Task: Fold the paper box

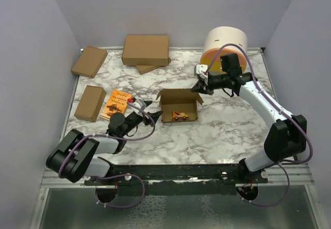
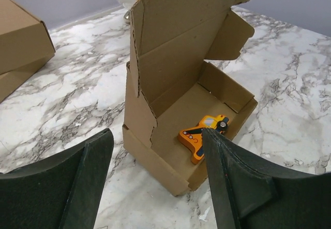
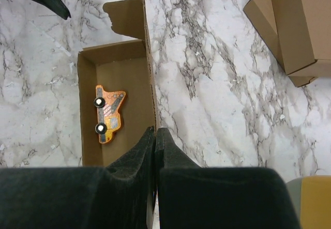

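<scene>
The paper box [image 1: 178,107] stands open mid-table, its lid raised, with a small orange toy truck [image 1: 179,116] lying inside. The box [image 3: 116,74] and toy [image 3: 108,113] also show in the right wrist view. My right gripper [image 1: 199,87] is shut on the upright lid's edge at the box's back right; the thin cardboard runs between its closed fingers [image 3: 155,131]. My left gripper [image 1: 142,105] is open and empty, just left of the box. In the left wrist view the box [image 2: 176,84] and toy [image 2: 204,131] lie just ahead of its spread fingers [image 2: 156,136].
An orange printed booklet [image 1: 118,104] lies left of the box. Closed brown cartons sit at the left [image 1: 89,103], back left [image 1: 89,61] and back [image 1: 146,49]. A white cylinder [image 1: 225,45] stands at the back right. Grey walls enclose the table.
</scene>
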`<state>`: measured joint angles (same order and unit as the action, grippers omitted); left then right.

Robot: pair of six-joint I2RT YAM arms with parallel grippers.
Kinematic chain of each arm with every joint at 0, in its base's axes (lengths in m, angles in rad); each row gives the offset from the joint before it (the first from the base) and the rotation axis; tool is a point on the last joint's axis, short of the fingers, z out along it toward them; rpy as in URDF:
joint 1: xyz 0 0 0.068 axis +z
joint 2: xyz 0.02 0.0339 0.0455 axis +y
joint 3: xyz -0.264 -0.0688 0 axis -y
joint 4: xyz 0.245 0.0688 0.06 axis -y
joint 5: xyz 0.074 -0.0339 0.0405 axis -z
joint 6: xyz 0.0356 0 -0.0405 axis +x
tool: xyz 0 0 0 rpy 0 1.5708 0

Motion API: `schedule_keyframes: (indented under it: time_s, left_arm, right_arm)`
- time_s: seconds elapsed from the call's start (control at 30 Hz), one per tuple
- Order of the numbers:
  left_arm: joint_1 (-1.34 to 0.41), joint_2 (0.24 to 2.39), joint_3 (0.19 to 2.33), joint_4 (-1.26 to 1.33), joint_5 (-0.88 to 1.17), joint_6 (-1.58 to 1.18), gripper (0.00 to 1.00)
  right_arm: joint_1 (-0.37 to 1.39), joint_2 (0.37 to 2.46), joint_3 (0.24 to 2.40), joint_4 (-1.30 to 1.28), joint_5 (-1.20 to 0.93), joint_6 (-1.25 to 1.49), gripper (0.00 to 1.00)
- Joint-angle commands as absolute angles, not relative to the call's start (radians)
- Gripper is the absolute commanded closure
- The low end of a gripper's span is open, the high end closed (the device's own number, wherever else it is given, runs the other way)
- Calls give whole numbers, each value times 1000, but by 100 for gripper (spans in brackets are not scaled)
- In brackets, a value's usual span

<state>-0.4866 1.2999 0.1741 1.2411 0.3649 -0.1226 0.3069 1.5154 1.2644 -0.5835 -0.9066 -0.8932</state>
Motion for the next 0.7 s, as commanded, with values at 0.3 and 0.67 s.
schedule_keyframes:
  time_s: [0.3,0.67]
  left_arm:
    - [-486,1684,251,1770,314,-186,37]
    - [-486,1785,321,1781,268,-176,57]
  right_arm:
    - [313,1567,1307,-624,-931,-872,99]
    - [312,1589,1314,-636,-930,-874,99]
